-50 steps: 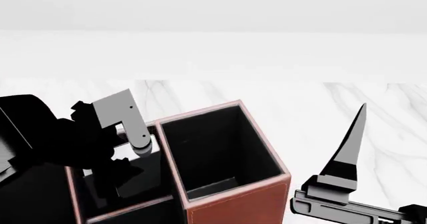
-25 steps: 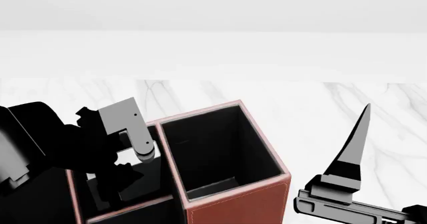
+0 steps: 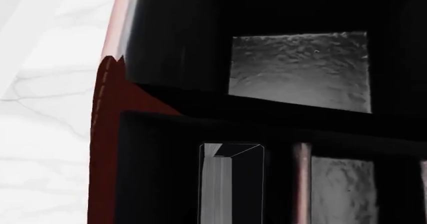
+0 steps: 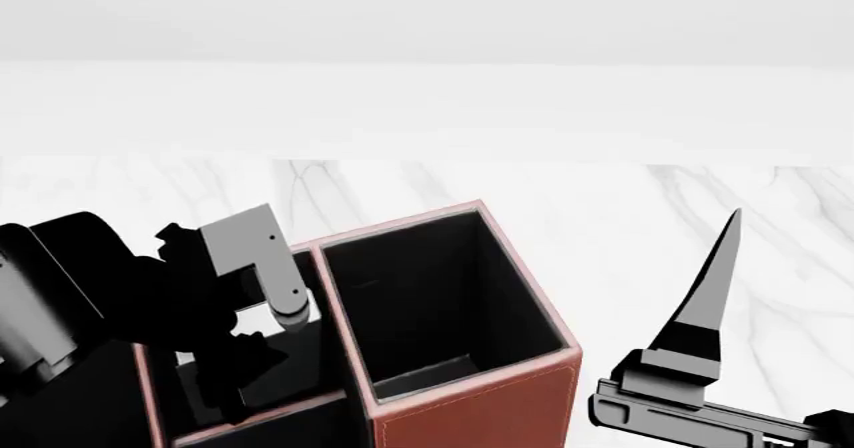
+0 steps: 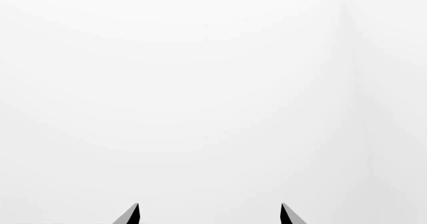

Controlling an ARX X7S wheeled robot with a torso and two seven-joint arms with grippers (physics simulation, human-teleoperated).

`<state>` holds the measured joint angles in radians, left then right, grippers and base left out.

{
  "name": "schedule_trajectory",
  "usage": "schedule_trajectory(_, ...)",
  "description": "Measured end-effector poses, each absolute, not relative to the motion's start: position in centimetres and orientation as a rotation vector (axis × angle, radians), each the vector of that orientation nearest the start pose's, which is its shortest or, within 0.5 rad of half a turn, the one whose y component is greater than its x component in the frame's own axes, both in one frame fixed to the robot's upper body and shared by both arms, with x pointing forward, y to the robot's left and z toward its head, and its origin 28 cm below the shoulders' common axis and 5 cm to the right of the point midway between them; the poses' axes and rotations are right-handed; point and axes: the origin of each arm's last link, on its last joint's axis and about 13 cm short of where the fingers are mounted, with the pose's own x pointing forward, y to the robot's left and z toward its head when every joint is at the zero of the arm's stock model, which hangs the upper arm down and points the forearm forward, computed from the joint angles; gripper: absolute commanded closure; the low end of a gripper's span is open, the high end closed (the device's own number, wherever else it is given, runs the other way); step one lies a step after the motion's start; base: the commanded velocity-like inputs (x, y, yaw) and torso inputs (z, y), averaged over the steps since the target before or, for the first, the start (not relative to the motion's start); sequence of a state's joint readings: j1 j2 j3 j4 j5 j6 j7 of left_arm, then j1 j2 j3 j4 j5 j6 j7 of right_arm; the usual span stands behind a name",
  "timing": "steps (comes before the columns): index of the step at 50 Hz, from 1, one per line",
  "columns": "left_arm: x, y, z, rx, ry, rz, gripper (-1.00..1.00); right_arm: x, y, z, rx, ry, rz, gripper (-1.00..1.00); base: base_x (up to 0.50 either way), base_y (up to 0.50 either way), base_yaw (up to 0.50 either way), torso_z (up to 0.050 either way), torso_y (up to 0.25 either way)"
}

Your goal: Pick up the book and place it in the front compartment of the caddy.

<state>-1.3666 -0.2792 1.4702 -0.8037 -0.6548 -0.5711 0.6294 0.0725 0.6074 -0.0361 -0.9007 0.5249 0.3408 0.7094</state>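
Observation:
The reddish-brown caddy (image 4: 470, 410) with pinkish rims fills the bottom of the head view. Its tall black compartment is open at the top. My left gripper (image 4: 248, 360) reaches down into the lower compartment just left of the tall one. In the left wrist view the thin black book (image 3: 231, 184) with its grey-white page edge hangs from the gripper, inside a dark compartment of the caddy (image 3: 103, 149). The jaws themselves are lost in the black. My right gripper (image 4: 717, 268) points up beside the caddy's right side, open and empty (image 5: 209, 215).
The white marble tabletop (image 4: 627, 218) stretches behind and right of the caddy, with a white wall beyond. The left wrist view shows other caddy compartments with grey floors (image 3: 300, 69) and a pinkish divider (image 3: 301, 184). The right wrist view shows blank white above the gripper's two black fingertips.
My left arm and gripper have sunk a little lower and nearer, deeper into the caddy's left compartment. The right arm has barely shifted.

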Motion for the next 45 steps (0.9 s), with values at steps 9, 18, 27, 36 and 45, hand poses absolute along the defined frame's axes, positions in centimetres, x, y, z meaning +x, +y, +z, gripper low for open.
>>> schedule_trajectory(9,40.4,23.0,17.0,0.703,0.723,-0.855,1.0,17.0,-13.4,19.0,0.011,-0.504,-0.213,-1.0,0.0,0.0,0.0,0.0,0.0)
schedule_trajectory(18,40.5,23.0,16.1,0.707,0.727,-0.858,1.0,17.0,-13.4,19.0,0.009,-0.506,-0.211,-1.0,0.0,0.0,0.0,0.0,0.0)
schedule_trajectory(27,40.6,23.0,15.6,0.711,0.755,-0.859,1.0,17.1,-13.4,19.0,0.008,-0.503,-0.212,-1.0,0.01,0.0,0.0,0.0,0.0)
schedule_trajectory(36,40.8,22.8,15.9,0.69,0.781,-0.859,1.0,17.2,-13.4,18.9,0.007,-0.497,-0.214,-1.0,0.02,0.0,-0.01,0.0,0.0)
schedule_trajectory(45,41.0,22.7,16.1,0.662,0.8,-0.856,1.0,17.2,-13.4,18.8,0.006,-0.493,-0.215,-1.0,0.02,0.0,-0.02,0.0,0.0)
